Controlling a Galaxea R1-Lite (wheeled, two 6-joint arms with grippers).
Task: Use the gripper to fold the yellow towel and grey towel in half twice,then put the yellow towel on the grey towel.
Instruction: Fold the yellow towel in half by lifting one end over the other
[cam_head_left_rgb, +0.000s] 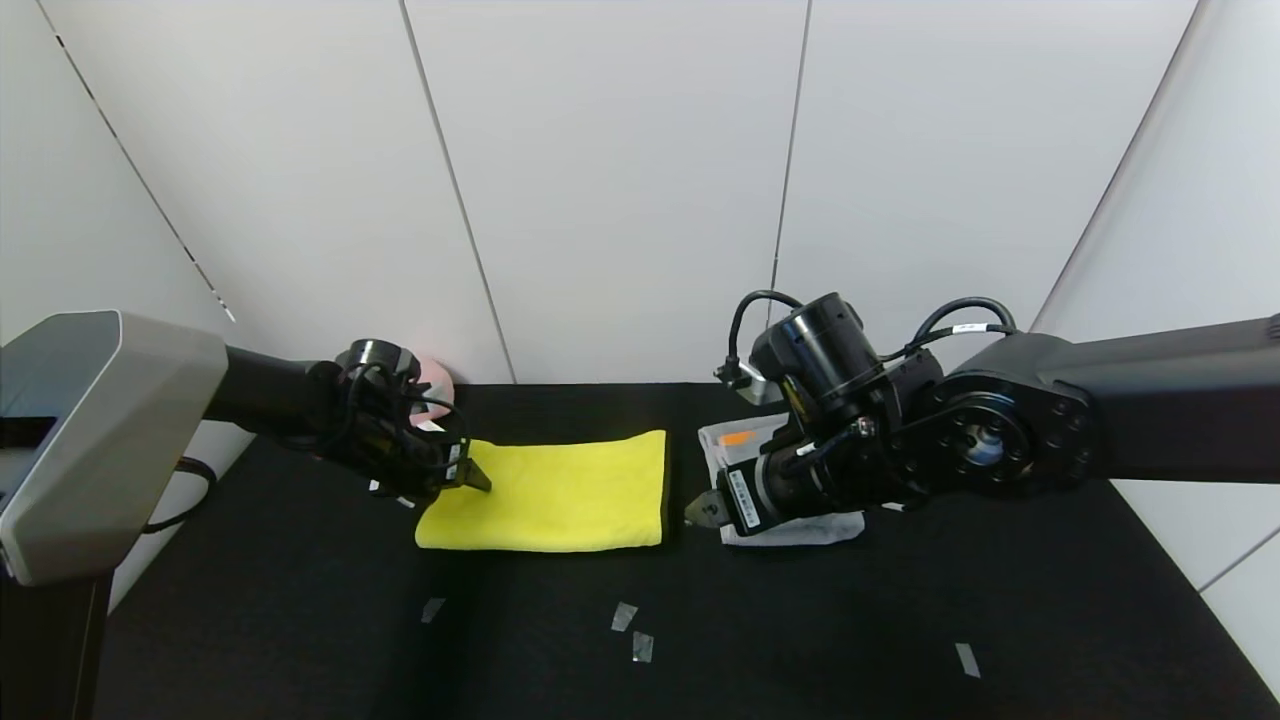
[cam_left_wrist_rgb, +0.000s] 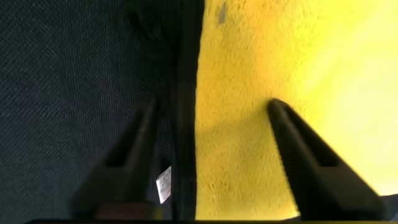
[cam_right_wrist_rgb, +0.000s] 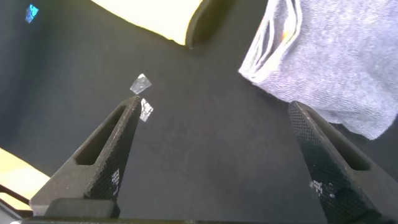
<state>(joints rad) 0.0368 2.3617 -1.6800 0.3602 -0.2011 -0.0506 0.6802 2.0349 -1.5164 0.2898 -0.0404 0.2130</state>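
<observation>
The yellow towel (cam_head_left_rgb: 556, 495) lies flat mid-surface (cam_head_left_rgb: 900, 620), already folded to a neat rectangle. The left claw (cam_head_left_rgb: 462, 474) sits at its left edge with fingers apart, one over the dark surface and one over the yellow pile, straddling the trimmed edge. I judge this placing is meant to pinch that edge for the next fold. Whether the fingers touch the cloth is unclear.

The grey towel (cam_head_left_rgb: 790, 528) lies just right of the yellow one, folded into a thick stack. The right claw (cam_head_left_rgb: 700, 508) hovers with fingers spread wide above the bare strip between the towels, holding nothing, probably waiting. The right arm covers most of the grey towel, so its fold count is hard to judge. A pink thing (cam_head_left_rgb: 436, 378) hides behind the left wrist.
</observation>
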